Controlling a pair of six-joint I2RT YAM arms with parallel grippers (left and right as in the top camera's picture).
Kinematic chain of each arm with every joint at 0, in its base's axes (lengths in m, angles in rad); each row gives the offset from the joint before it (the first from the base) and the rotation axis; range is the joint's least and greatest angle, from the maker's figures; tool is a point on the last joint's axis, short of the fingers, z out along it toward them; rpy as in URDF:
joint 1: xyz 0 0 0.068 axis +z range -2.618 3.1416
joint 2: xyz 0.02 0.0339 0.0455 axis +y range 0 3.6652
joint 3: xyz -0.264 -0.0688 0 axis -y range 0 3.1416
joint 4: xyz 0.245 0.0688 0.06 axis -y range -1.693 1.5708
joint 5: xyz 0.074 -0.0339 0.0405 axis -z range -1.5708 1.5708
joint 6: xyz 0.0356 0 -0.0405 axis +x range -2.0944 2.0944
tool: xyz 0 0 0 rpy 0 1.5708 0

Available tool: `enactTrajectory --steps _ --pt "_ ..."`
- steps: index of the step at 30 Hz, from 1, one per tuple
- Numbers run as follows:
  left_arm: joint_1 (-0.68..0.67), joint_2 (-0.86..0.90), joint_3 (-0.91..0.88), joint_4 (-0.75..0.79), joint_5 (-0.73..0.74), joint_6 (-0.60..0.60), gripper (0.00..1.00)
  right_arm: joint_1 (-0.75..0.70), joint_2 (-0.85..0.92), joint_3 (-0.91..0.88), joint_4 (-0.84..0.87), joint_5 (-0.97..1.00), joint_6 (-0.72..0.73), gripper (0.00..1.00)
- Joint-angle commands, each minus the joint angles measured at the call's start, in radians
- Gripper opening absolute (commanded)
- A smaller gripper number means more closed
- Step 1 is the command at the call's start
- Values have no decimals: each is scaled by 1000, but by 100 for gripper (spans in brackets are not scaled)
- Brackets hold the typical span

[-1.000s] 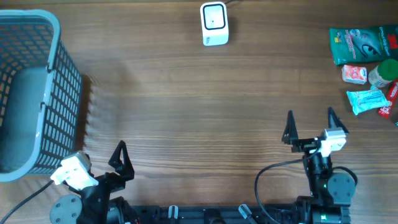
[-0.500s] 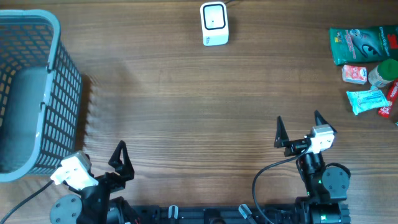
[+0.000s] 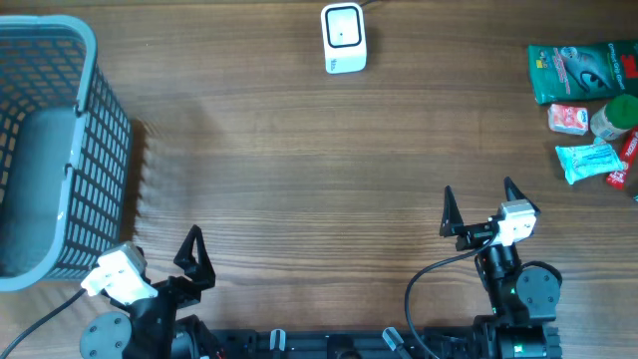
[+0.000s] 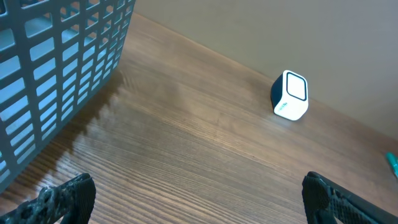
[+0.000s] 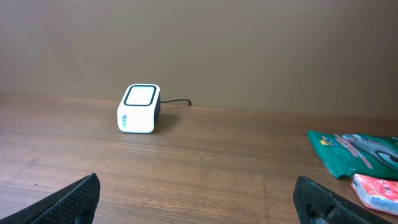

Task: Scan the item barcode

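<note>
Overhead: the right arm is now sitting further left than a second ago, its right fingers (image 3: 450,211) standing spread and empty; the packaged items (image 3: 588,160) are lying at the surface's (image 3: 319,160) right edge, well apart from them. Left wrist: the left fingers (image 4: 62,199) are gaping, empty. Right wrist: the green pouch (image 5: 354,152) is looking light, crinkly and slippery; pinching a flat edge is probably suiting it best.

White scanner (image 3: 344,38) far edge, basket (image 3: 105,150) left, packets (image 3: 578,70) right
</note>
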Motion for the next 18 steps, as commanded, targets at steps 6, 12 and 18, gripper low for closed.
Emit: enactTrajectory --steps 6,12,18 --pt "-6 0 -2 5 1 -8 100 -5 -12 -1 3 21 16 100" --pt "-6 0 -2 5 1 -8 100 -5 -12 -1 3 21 16 100" --pt "-155 0 -118 208 2 -8 100 -5 -12 -1 3 21 16 100"
